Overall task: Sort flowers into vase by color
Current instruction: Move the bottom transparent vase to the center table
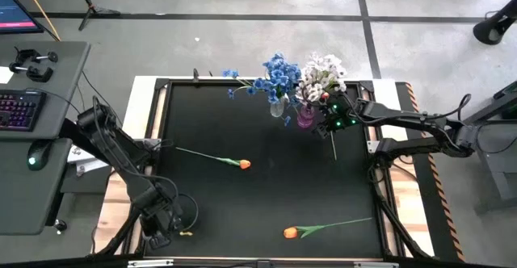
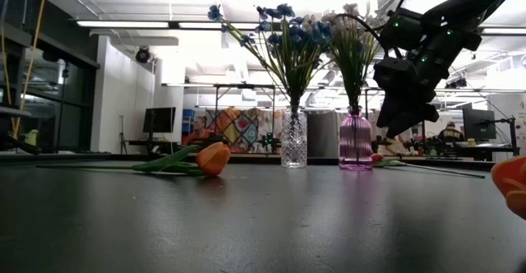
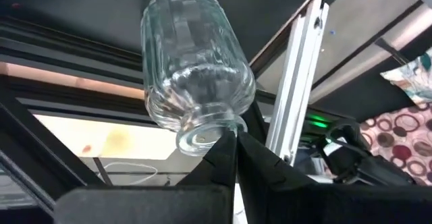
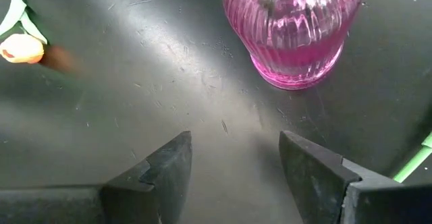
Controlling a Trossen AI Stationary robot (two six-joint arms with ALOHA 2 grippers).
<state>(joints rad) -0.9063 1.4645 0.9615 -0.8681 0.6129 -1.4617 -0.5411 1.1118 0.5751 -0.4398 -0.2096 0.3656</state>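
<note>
Right pincer parted and empty, poised just beside the pink vase at the far edge of the worktop. White sprays in that vase, blue sprays in the clear vase alongside. Still loose: one orange tulip mid-worktop, stem running leftward; a second orange tulip near the front, stem pointing right. Well apart from the right pincer, both. Left pincer pressed shut against an empty clear jar at the front-left corner, likely farther from both. No legible labels or writing.
</note>
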